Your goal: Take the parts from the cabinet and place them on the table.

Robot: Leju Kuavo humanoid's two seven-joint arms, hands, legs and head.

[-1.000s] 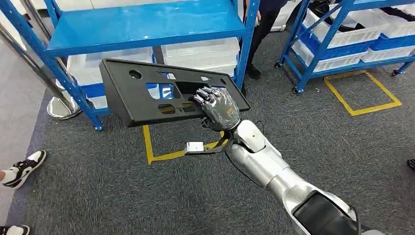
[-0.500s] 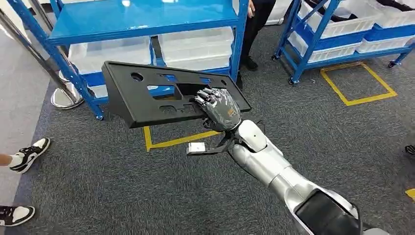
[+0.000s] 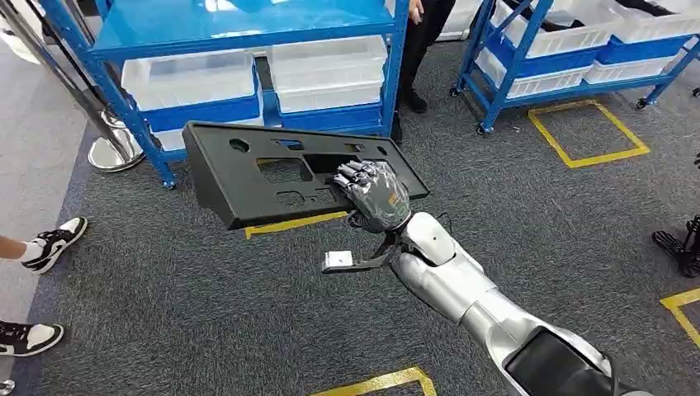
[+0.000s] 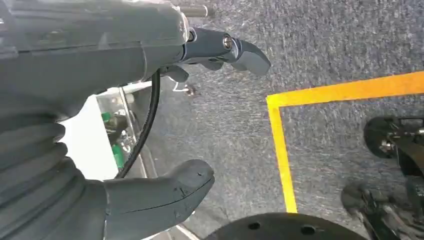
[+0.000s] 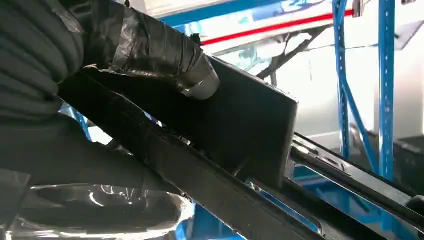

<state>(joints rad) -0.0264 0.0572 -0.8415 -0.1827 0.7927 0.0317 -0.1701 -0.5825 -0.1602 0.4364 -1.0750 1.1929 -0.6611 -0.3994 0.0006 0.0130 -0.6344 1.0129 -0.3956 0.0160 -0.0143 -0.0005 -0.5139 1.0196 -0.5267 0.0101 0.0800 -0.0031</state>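
Note:
A long black plastic panel with several cut-outs hangs in the air in front of the blue shelving rack. My right hand grips its near edge at the right end, fingers over the top face. In the right wrist view the taped thumb presses on the panel. My left hand hangs over grey carpet with thumb and fingers apart and nothing between them.
White bins sit on the rack's lower shelf. A second blue rack stands at the right. A person stands behind the rack. Another person's shoes are at the left. Yellow floor tape marks the grey carpet.
The whole view has shifted, so the camera has moved back from the rack. The panel stays in my right hand, now lower and further from the shelf.

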